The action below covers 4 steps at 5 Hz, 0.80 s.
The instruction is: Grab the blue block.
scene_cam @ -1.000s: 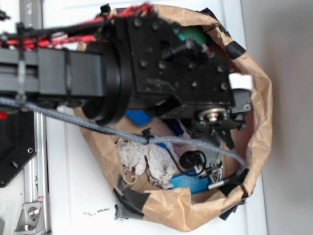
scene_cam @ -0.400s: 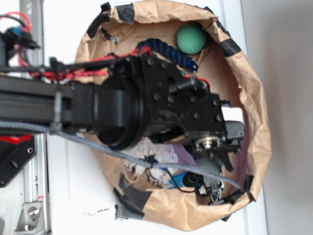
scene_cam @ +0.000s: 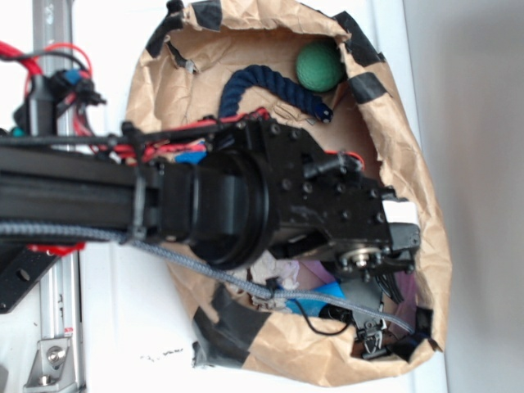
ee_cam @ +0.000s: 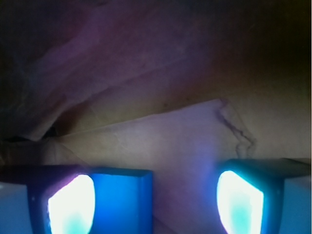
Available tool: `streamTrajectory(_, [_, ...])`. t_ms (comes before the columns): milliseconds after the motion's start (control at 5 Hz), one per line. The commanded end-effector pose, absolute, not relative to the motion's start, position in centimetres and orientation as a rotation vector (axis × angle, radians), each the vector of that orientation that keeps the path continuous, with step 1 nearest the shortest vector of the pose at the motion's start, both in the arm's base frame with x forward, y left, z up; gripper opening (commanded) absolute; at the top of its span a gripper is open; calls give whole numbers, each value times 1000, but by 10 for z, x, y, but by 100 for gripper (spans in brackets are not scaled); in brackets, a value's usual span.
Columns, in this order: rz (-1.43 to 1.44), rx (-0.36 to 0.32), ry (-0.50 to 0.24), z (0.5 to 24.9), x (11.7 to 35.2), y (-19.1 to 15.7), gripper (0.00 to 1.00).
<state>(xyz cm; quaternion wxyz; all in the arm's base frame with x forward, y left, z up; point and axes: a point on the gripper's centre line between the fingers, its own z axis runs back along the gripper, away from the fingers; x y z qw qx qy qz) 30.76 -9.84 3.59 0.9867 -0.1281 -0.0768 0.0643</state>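
The arm [scene_cam: 205, 217] reached in from the left over the crumpled paper bag [scene_cam: 426, 213], its bulk hiding most of the floor; only the navy rope [scene_cam: 270, 86] and green ball [scene_cam: 319, 67] at the top were clear of it. Low in the bag, a sliver of the blue block [scene_cam: 332, 291] showed just beside the wrist, with pale cloth [scene_cam: 270, 266] to its left. The gripper [ee_cam: 156, 204] had its fingers [ee_cam: 70, 204] spread apart with the blue block's end in view between them, next to the left finger, holding nothing. To do the step well, I judged it should centre over the slab, come down with jaws wide enough to straddle its edges, and avoid pinching cloth or paper. The bag wall on the right stood close.
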Motion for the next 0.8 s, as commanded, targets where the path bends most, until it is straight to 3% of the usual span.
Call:
streamTrajectory(0, [14,-314,-169,53,281,-143,100])
streamTrajectory(400, [1,-287,-113,10,272,-155,100])
streamTrajectory(600, [-4,-100,-75,-3,273,-151,100])
